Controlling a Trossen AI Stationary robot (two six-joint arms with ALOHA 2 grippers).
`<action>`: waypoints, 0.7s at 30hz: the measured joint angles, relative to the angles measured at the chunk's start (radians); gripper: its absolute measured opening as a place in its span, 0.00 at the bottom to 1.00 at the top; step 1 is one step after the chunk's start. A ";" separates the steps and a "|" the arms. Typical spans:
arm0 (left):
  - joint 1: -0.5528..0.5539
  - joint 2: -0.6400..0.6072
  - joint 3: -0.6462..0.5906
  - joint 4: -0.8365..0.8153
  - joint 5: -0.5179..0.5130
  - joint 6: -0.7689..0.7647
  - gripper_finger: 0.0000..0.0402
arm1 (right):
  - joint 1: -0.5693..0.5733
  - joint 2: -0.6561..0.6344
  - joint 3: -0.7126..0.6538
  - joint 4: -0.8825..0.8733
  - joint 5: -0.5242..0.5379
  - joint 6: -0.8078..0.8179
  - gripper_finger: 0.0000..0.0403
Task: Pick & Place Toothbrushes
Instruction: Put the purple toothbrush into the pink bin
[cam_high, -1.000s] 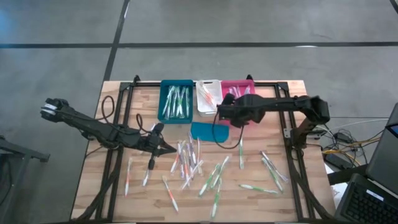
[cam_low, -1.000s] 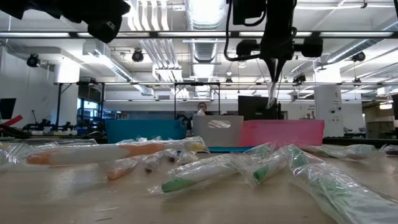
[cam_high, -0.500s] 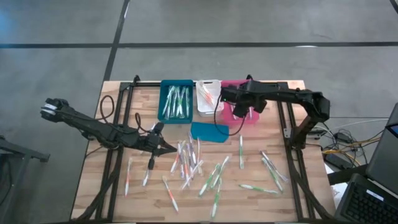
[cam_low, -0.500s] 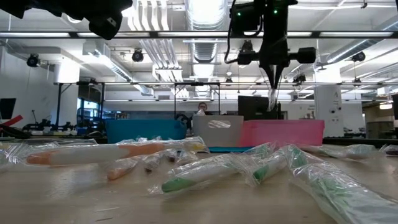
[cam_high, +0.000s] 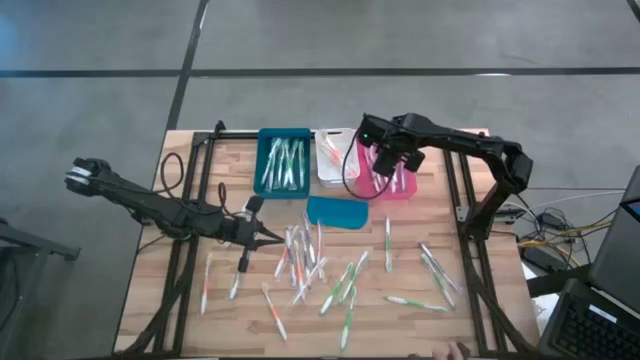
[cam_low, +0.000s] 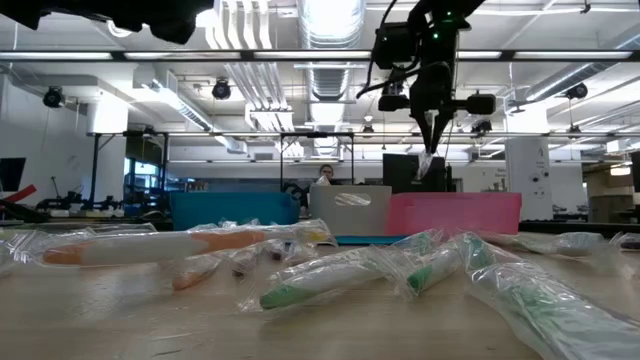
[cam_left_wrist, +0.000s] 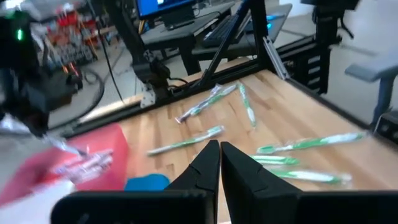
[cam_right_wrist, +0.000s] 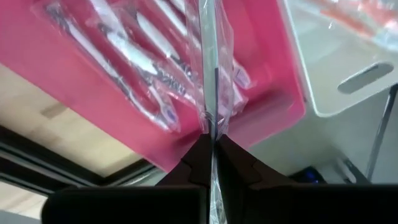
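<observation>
Right wrist view shows the right tool (cam_right_wrist: 211, 146) pinched shut on one wrapped toothbrush (cam_right_wrist: 209, 74), which hangs over the pink bin (cam_right_wrist: 124, 106), where several others already lie. The held toothbrush is a thin stick sealed in a clear crinkly sleeve. It looks very light and stiff along its length, but the sleeve is likely slick and loose, so a pinch that catches only plastic could let the stick slide. A grip across the shaft near the middle seems safest. Here the tool holds it at one end, and its long axis runs straight out from the fingertips, hanging downward into the bin in the low view (cam_low: 427, 160).

In the high view the right tool (cam_high: 385, 165) sits above the pink bin (cam_high: 392, 190) at the back of the desk (cam_high: 470, 330), next to the white bin (cam_high: 333, 175) and the blue bin (cam_high: 284, 190). The loose toothbrushes (cam_high: 340, 290) are scattered over the middle and front of the desk, pointing every way. The left tool (cam_high: 262, 237) is shut and empty, high over the desk beside that scatter.
</observation>
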 joint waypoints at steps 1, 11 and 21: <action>0.000 0.000 0.000 0.004 0.000 0.031 0.05 | -0.008 0.003 0.000 0.006 0.000 -0.007 0.02; 0.000 0.000 0.000 0.004 0.000 0.106 0.05 | -0.035 0.099 -0.005 0.067 0.007 -0.226 0.02; 0.000 0.000 0.000 0.003 0.000 0.105 0.05 | -0.038 0.209 -0.009 0.079 -0.004 -0.227 0.02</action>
